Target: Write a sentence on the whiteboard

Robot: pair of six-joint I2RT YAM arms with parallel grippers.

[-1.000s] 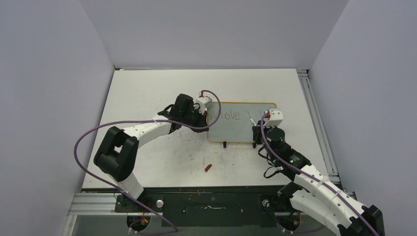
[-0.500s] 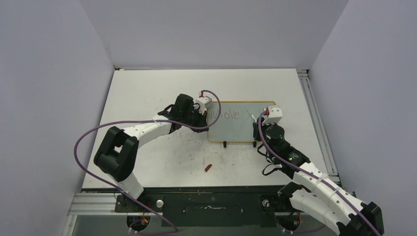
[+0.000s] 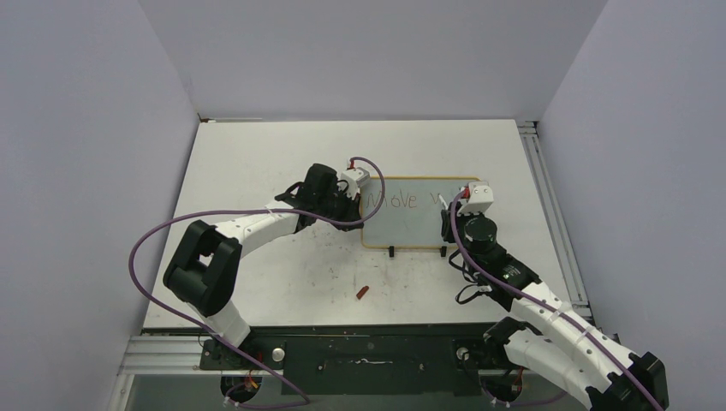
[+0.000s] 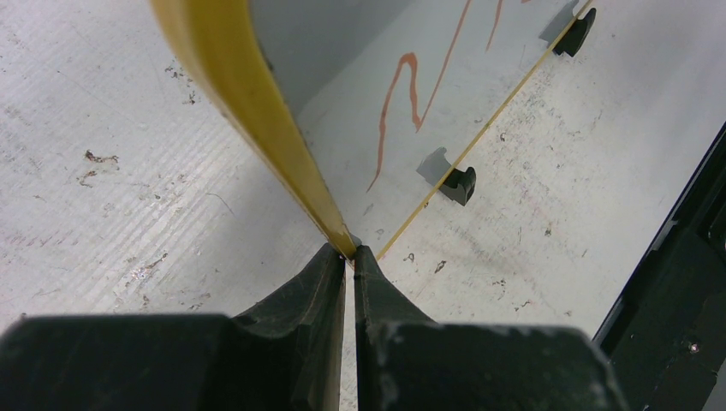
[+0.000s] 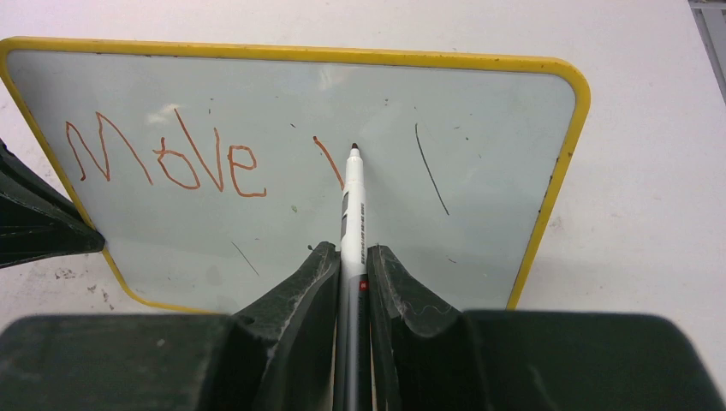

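The whiteboard (image 3: 411, 224) stands on the table with its yellow frame; it also shows in the right wrist view (image 5: 282, 94) and the left wrist view (image 4: 360, 128). The sentence (image 5: 163, 158) reads "Move" in reddish-brown, followed by one short slanted stroke (image 5: 328, 161). My right gripper (image 5: 351, 257) is shut on a grey marker (image 5: 352, 214), whose tip sits at the board face just right of that stroke. My left gripper (image 4: 349, 255) is shut on the whiteboard's yellow frame (image 4: 248, 111) at its left edge.
A small red marker cap (image 3: 363, 293) lies on the table in front of the board. Two black feet (image 4: 460, 183) stick out from the board's near edge. A thin dark line (image 5: 431, 169) marks the board's right part. A metal rail (image 3: 548, 205) borders the table's right side.
My right gripper has moved up the board towards its far edge with the marker, and a short stroke after "Move" has been drawn. The left arm has not moved.
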